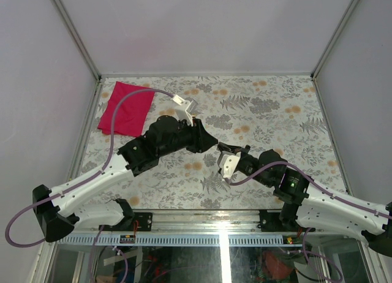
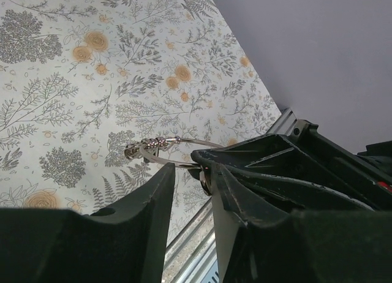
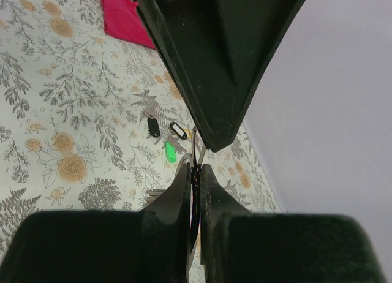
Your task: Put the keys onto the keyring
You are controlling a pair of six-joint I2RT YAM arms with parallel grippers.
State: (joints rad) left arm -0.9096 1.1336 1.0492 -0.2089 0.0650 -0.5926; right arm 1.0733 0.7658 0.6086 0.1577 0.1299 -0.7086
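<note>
Top external view: the two arms lean in from the near edge and meet over the middle of the flower-printed table. The left pincer and the right pincer come nose to nose there, nearly touching. A red cloth lies flat in the far left corner, close to the left wall panel. Open floral surface stretches away on the right and along the far side. Grey panels close off the left, right and back edges. From up here the ring and keys are too small to pick out.

Left wrist view: the left pincer's fingers stand apart with a plain gap between them. The keyring, a thin silver wire, crosses just past their tips, lifted off the table, with small silvery loops bunched at its left end. Its right end runs into the black tip of the right pincer. I cannot tell whether the left fingers touch the wire. The table's near metal edge shows through the gap.

Right wrist view: the right pincer's fingers are pressed together on the keyring's wire, which stands up thin between them. The left pincer's black wedge hangs right above, its tip beside the wire. Beyond, two keys lie side by side on the table, with a tiny green piece just beside them. The red cloth is well beyond them.
</note>
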